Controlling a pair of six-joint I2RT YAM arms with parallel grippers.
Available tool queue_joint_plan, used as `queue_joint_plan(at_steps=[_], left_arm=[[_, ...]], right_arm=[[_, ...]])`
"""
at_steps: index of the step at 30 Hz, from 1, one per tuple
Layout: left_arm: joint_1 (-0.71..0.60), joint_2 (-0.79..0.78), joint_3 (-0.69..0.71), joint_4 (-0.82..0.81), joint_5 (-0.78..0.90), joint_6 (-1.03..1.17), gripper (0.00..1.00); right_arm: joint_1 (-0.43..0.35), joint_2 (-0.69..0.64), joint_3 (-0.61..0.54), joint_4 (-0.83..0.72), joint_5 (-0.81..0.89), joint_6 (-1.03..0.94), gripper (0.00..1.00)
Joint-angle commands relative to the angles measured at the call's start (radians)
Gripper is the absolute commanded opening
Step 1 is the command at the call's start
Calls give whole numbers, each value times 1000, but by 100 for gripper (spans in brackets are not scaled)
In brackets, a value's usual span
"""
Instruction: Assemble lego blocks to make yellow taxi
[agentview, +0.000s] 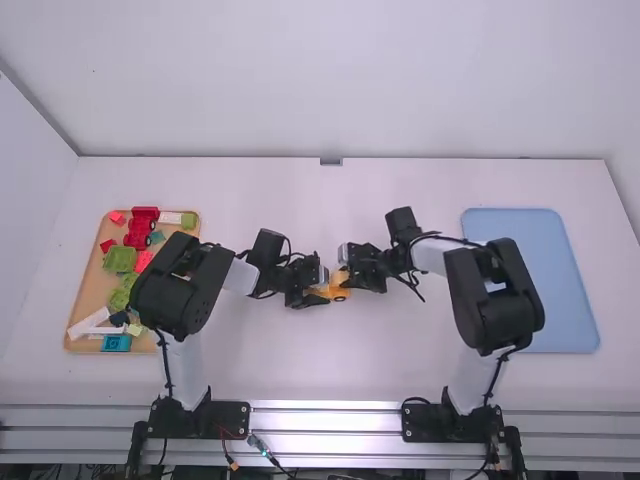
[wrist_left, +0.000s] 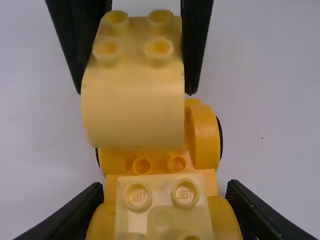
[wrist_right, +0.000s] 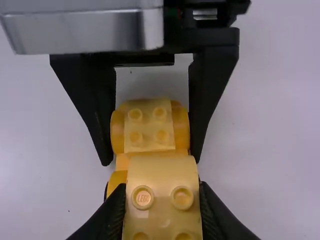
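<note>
Nearest the room, the silver metal rail (agentview: 325, 420) backs two robots' black bases. Beyond it, the left arm (agentview: 180, 290) and right arm (agentview: 495, 295), white-linked and black-jointed, bend at the elbow and turn inward over the white counter (agentview: 300, 370), facing off near its middle. The left gripper (agentview: 318, 294) clasps an orange-yellow toy car chassis with black wheels (wrist_left: 204, 135), its fingers on either side of the end topped by a pale-yellow, square studded plastic brick (wrist_left: 162, 207). Opposite, the right gripper (agentview: 348, 278) pinches a pale-yellow, rounded-front plastic block (wrist_left: 132, 110) above the chassis's other end; whether the two touch, I cannot tell. Small raised lettering marks the studs of both pale pieces. To the left, a tan tray (agentview: 88, 300) carries red, green, white and blue blocks; to the right lies a flat light-blue tray (agentview: 545, 290). A white wall (agentview: 330, 80) stands behind.
</note>
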Motion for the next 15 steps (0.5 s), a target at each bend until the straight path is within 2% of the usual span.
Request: queue_joint_plan(at_steps=[1,3,4,6,7,8,15], left_arm=[[-9,8,7,-7,8,11,53],[-9,8,7,-7,8,11,55],[-8,8,7,-6,7,11,63],[-9,8,7,-6,7,11,71],[-8,8,8,-7,0,8,94],[-8,8,11,-8,-11,-3,99],[5,-34,59,-135,-40,-10,99]], right_arm=[[-2,-18,5,-6,-10,6,16],[-5,-18,5,-7,-9,8,16],[-10,-18,5,-7,-10,11,16],[-18,-19,5,-9,-10,11,17],[-27,-20,14,-27,-9,11,16],[-34,-21,22,-44,-6,11,16],[-61,-63,70,-225,152,13,13]])
